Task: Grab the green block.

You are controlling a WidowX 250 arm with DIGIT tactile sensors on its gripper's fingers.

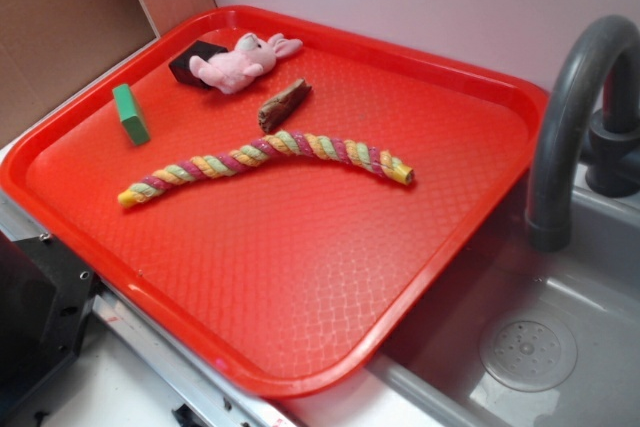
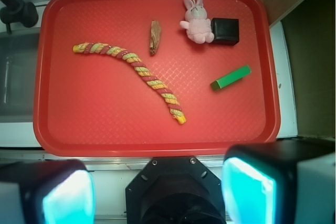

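My pincer (image 2: 157, 192) hangs wide open and empty, high above the tray's (image 2: 157, 142) near rim at 6 o'clock. The green block (image 2: 231, 77) lies at 3 o'clock on the tray, apart from the rope (image 2: 137, 69). It looks light and stiff; I judge its long narrow sides the best hold.

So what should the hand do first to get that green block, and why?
Probably travel out over the tray toward the green block and turn to match its slant. The hand looks open and hangs back at the tray's near edge, far from the block, which lies alone, apart from the bunny and rope.
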